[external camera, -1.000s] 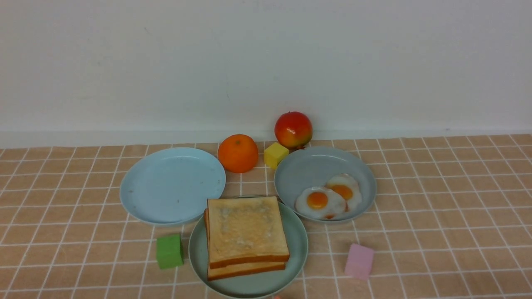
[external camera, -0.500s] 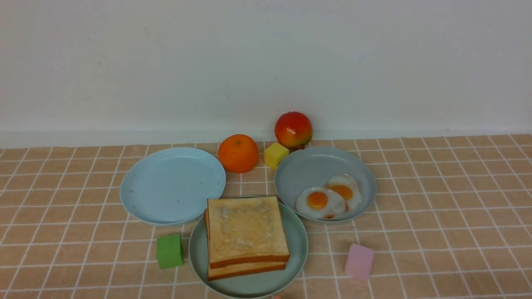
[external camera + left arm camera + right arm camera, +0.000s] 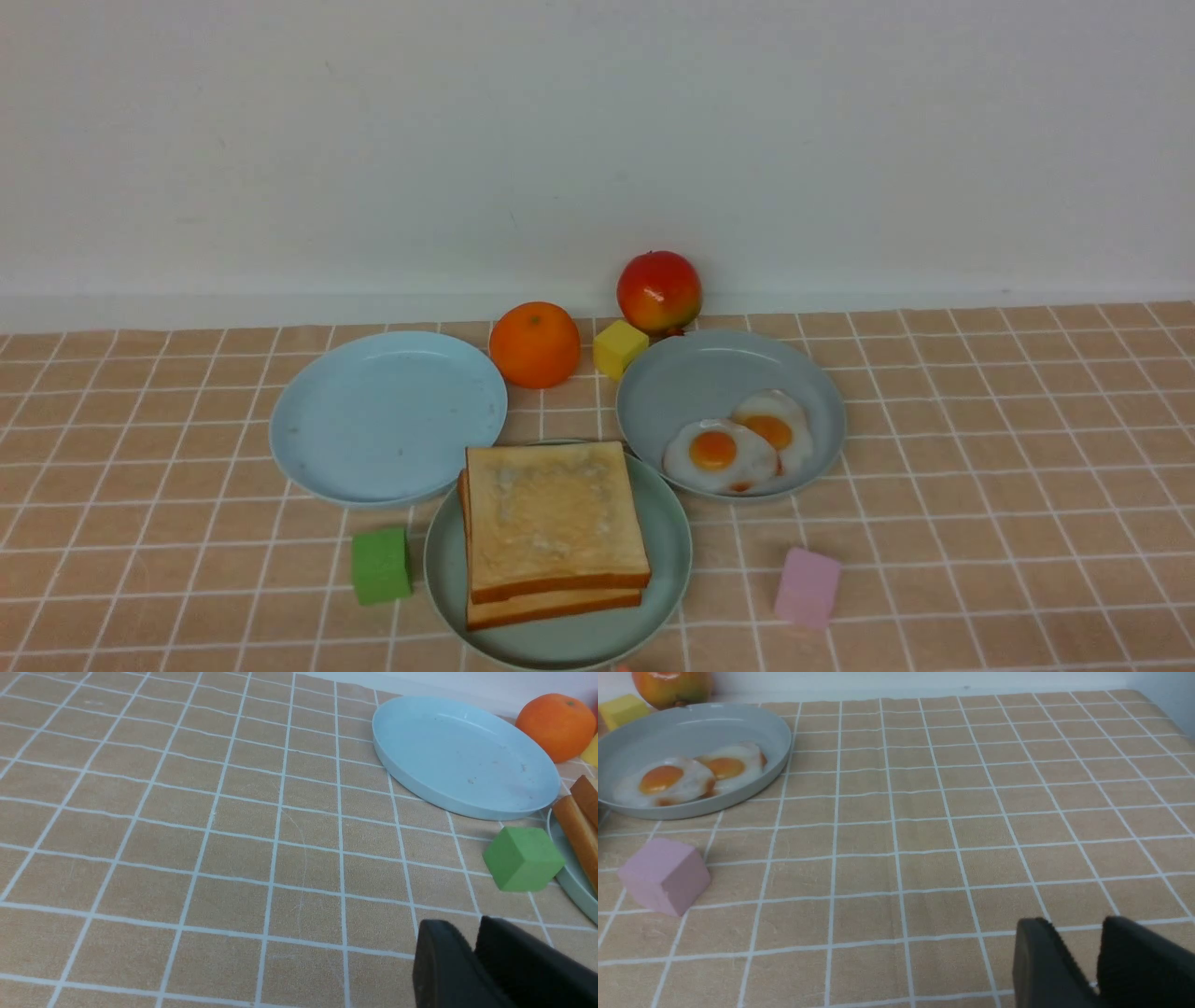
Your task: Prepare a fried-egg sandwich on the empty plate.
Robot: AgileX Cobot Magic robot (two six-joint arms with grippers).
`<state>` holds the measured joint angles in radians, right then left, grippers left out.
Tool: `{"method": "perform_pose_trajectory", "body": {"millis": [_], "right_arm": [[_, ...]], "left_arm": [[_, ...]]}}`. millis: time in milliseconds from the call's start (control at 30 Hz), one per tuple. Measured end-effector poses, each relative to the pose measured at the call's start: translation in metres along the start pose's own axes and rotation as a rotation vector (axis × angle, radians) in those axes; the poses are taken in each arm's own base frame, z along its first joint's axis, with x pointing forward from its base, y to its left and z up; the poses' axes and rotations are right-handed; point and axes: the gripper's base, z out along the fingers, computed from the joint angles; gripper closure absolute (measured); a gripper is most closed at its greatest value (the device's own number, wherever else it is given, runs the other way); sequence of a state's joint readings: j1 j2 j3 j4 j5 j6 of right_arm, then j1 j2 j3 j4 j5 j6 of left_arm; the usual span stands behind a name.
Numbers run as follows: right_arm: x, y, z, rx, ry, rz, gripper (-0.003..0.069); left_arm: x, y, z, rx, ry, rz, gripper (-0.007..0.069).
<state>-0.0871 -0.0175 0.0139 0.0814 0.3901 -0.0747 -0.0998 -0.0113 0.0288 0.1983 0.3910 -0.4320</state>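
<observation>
Two toast slices [image 3: 558,518] lie stacked; left gripper [image 3: 462,927] and right gripper [image 3: 1073,926] have parted jaws.

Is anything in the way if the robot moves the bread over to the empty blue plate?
No, nothing I can see stands between the bread and the blue plate. The orange and the green block sit off to either side of that path.
</observation>
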Motion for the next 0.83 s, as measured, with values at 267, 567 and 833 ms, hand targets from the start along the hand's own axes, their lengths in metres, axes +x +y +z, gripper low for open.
{"method": "perform_pose_trajectory", "body": {"millis": [267,567,833], "right_arm": [[0.0000,0.0000,0.0000,0.000,0.000,0.000,0.0436],[0.0000,0.0000,0.0000,0.000,0.000,0.000,0.0424],[0.0000,0.0000,0.0000,0.000,0.000,0.000,0.0420]], "left_arm": [[0.0000,0.0000,0.0000,0.000,0.000,0.000,0.0497],[0.0000,0.0000,0.0000,0.000,0.000,0.000,0.0494],[0.0003,0.0000,0.0001,0.000,0.000,0.000,0.0491]]}}
